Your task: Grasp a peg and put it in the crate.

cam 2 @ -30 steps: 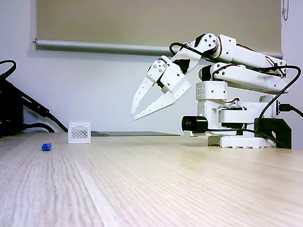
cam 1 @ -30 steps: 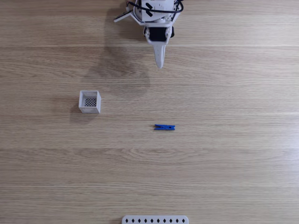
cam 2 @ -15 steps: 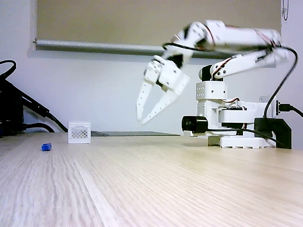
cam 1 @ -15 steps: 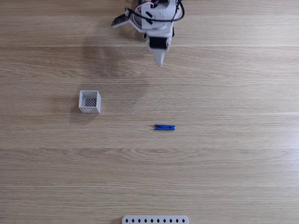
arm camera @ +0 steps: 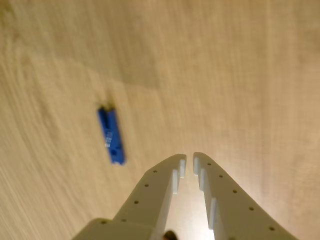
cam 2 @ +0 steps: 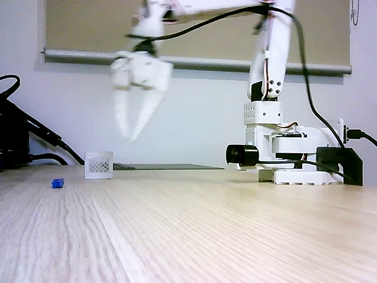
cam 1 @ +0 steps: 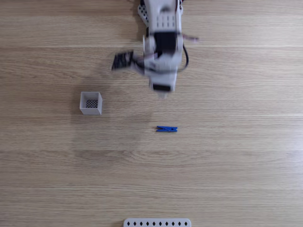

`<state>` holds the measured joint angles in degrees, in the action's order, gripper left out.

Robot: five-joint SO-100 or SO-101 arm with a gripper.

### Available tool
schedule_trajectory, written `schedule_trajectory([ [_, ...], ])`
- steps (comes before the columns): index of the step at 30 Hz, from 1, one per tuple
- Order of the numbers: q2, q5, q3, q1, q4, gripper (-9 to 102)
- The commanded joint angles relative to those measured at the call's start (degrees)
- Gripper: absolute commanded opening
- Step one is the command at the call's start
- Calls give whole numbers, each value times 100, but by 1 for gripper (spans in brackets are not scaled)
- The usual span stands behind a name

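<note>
Peg (cam 1: 166,128): blue, slim, lying flat on the wooden table (cam 1: 236,165), long axis running left to right in a fixed view from above; free, nothing touching it. In the wrist view it lies (arm camera: 111,136) up and to the left of the fingertips, apart from them; in the low fixed view it shows as a small blue spot (cam 2: 57,183) on the tabletop at far left. Crate (cam 1: 91,103): white, square, open-topped, dark grid bottom, upright on the table well to the left of the peg in the view from above; holds nothing that can be seen. In the low view it stands (cam 2: 98,164) beyond the peg. Gripper (arm camera: 189,160): white, two fingers drawn nearly together with a narrow slit between the tips, holding nothing. In the low view it hangs (cam 2: 128,135) high above the table, pointing down, blurred. From above, the arm (cam 1: 161,47) reaches in from the top edge, blurred, its tip short of the peg. Strip (cam 1: 157,222): white, flat, row of diamond holes, at the bottom edge.
</note>
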<state>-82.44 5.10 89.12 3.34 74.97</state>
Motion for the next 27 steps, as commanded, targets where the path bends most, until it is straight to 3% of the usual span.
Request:
schedule_trajectory([
  [1, 650, 70, -1925, 255, 35, 0],
  [8, 1828, 70, -3111, 396, 62, 1],
  [21, 2083, -18, -3120, 352, 62, 1],
  [27, 2092, 9, -3111, 343, 123, 13],
])
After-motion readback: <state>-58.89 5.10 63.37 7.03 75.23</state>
